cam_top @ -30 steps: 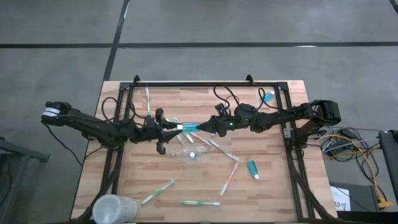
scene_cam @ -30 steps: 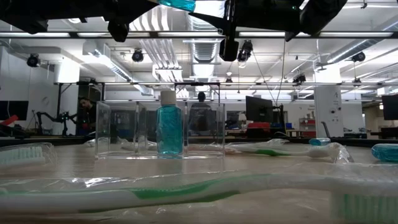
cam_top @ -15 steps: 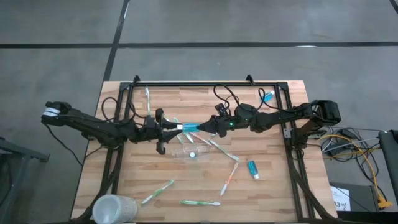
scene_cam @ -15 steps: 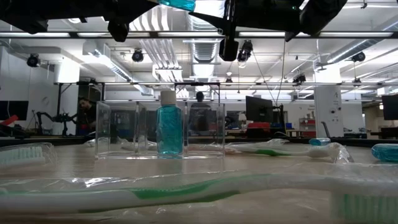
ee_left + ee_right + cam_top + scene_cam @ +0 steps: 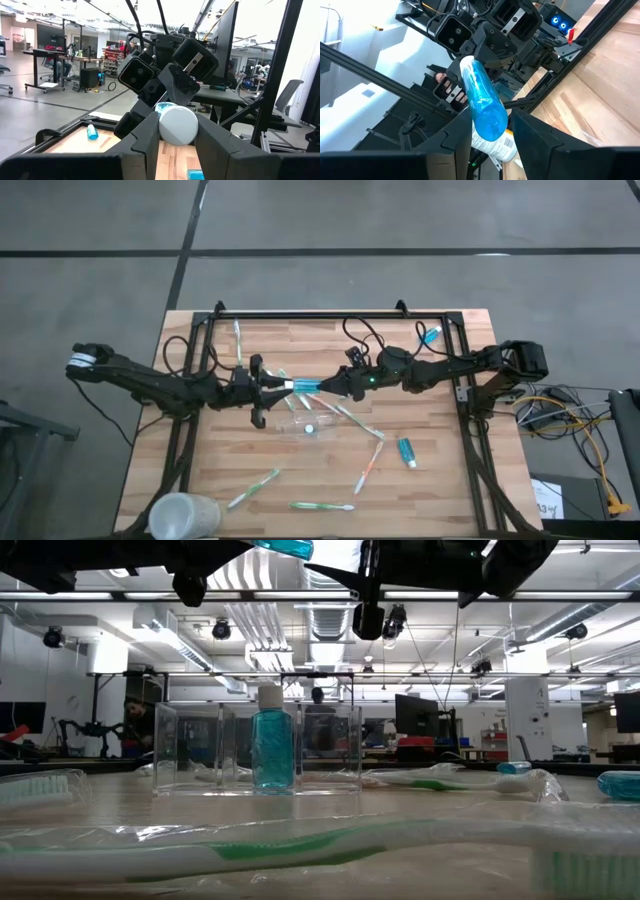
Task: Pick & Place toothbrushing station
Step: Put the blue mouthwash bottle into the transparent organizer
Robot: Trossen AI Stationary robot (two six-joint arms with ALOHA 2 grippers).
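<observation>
A small blue bottle with a white cap (image 5: 305, 385) hangs level in the air over the table's middle, between my two grippers. My left gripper (image 5: 289, 384) is shut on its cap end, and my right gripper (image 5: 327, 386) is shut on its other end. Just nearer than them, the see-through holder (image 5: 303, 425) stands on the table by its base, with another blue bottle (image 5: 272, 752) upright inside it. The held bottle also shows at the top edge of the low view (image 5: 285, 546). My left gripper pinches the bottle's white cap (image 5: 177, 126) between its two fingers, coming level from the table's left, along the bottle. The bottle is clear of the table. My right gripper pinches the bottle's blue bottom end (image 5: 492, 125) between its two fingers, coming level from the table's right, along the bottle.
Several wrapped toothbrushes lie about the near half of the table (image 5: 253, 488) (image 5: 322, 506) (image 5: 368, 468), one at the far left (image 5: 238, 340). A blue tube (image 5: 406, 450) lies at the right, another (image 5: 430, 335) at the far right. A frosted white cup (image 5: 183, 515) stands at the near left corner.
</observation>
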